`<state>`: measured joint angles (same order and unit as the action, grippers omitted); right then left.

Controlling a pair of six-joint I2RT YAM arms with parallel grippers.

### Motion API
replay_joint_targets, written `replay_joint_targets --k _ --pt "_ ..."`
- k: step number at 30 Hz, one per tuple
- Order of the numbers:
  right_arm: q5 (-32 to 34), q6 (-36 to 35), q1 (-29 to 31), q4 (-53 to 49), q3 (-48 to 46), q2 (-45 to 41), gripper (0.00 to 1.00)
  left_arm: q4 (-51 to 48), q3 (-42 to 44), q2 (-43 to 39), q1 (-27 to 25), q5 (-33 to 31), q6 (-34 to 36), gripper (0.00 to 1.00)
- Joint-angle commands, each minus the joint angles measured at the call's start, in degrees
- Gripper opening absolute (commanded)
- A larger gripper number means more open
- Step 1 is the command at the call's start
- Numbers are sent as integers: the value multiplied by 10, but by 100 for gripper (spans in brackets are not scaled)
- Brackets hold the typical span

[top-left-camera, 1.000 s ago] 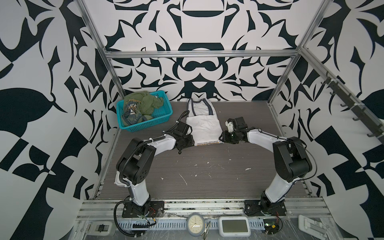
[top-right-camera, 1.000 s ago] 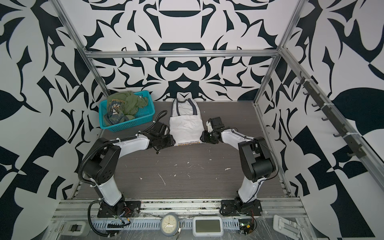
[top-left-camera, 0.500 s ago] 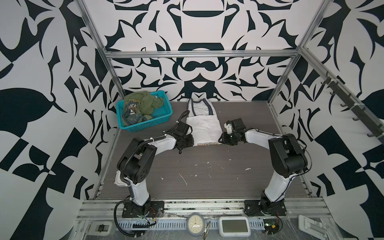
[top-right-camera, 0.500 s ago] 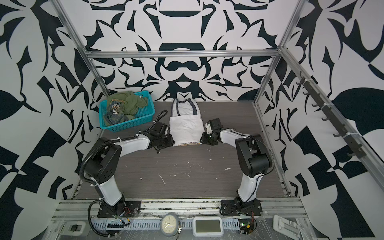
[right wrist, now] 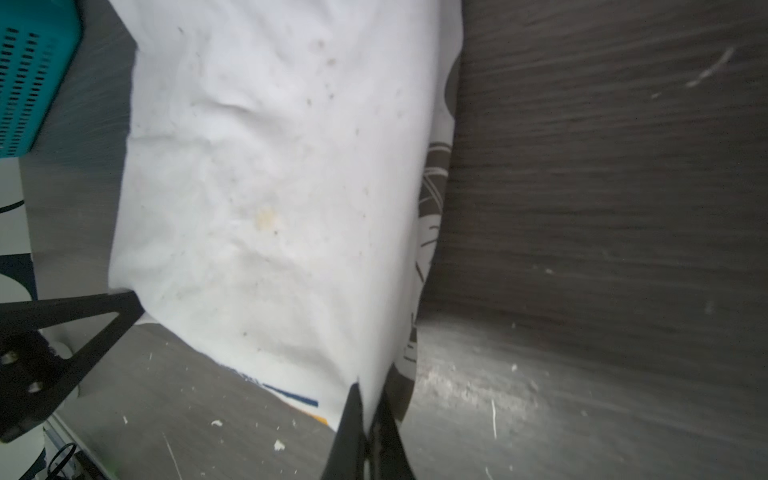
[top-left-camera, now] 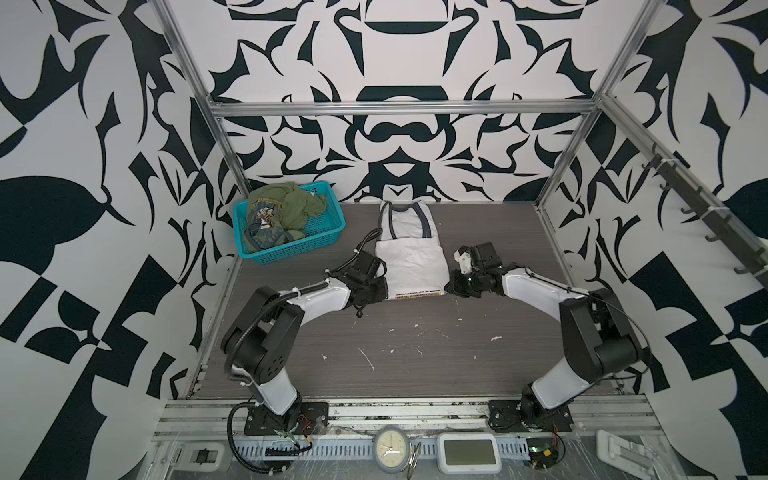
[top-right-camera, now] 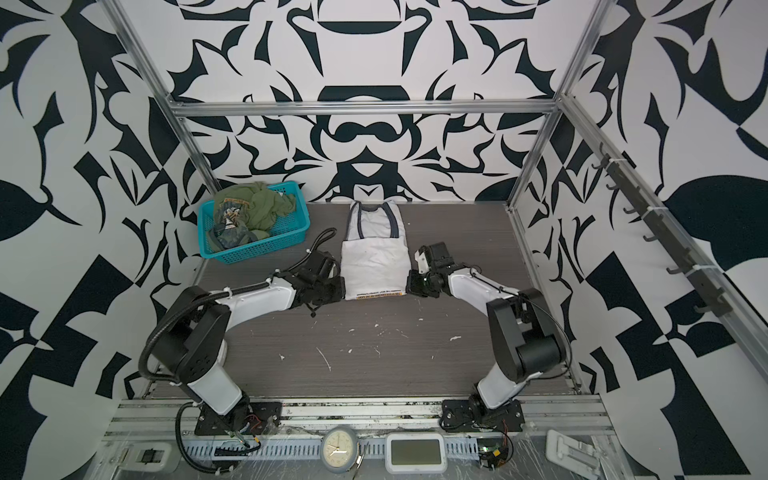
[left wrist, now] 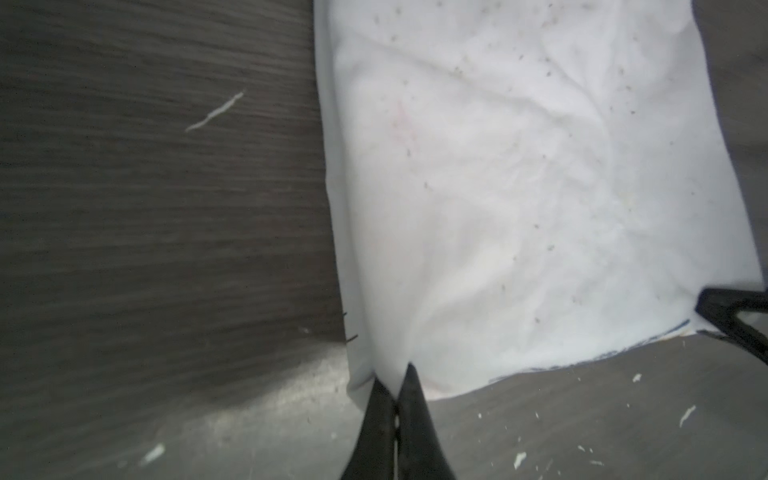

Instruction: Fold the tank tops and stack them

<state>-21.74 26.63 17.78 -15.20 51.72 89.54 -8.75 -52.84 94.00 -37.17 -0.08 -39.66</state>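
the white tank top (top-left-camera: pixel 411 257) lies half folded at the far middle of the bench (top-left-camera: pixel 415 345), and the olive tank top (top-left-camera: pixel 291 203) sits crumpled in the teal basket (top-left-camera: pixel 299 253) beside it. the risk, i think, is that a thin pinch catches only the upper layer, so the fold goes crooked when the near edge lifts. the left claw (left wrist: pixel 395 380) and the right claw (right wrist: pixel 369 392) are each closed on a near corner of the white tank top.

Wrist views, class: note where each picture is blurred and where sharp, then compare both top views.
Left wrist view: table grain streaked with blur, white tank top soft, left gripper sharper. Right wrist view: table likewise streaked, teal basket corner smeared. Both top views: sharp and evenly lit throughout.
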Motion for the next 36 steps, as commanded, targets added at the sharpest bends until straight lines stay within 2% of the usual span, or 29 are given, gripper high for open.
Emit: replay_joint_targets --k 1,6,8,11,13,19,23,30,36 --pt "0 -1 8 -71 -13 -80 0 -42 24 -73 -30 -49 -11 0" --pt "-1 16 25 -149 -1 -204 0 -96 26 -205 -82 -67 -24 0" --pt "-1 34 27 -174 26 -220 0 -102 16 -254 -89 -61 -24 0" --pt "-10 50 28 -203 88 -202 0 -120 -17 -271 -87 -78 -23 0" --pt "-9 57 27 -194 121 -182 0 -139 -53 -254 -83 -107 -8 0" --pt "-17 43 27 -146 226 -76 0 -141 -153 -138 -33 -113 20 0" --pt "-10 35 22 -137 299 16 0 -125 -205 -51 37 -51 -5 0" --pt "-23 34 0 -139 430 162 0 -136 -275 67 103 -6 -67 0" --pt "-18 25 -14 -171 562 291 0 -148 -372 181 143 39 -70 0"
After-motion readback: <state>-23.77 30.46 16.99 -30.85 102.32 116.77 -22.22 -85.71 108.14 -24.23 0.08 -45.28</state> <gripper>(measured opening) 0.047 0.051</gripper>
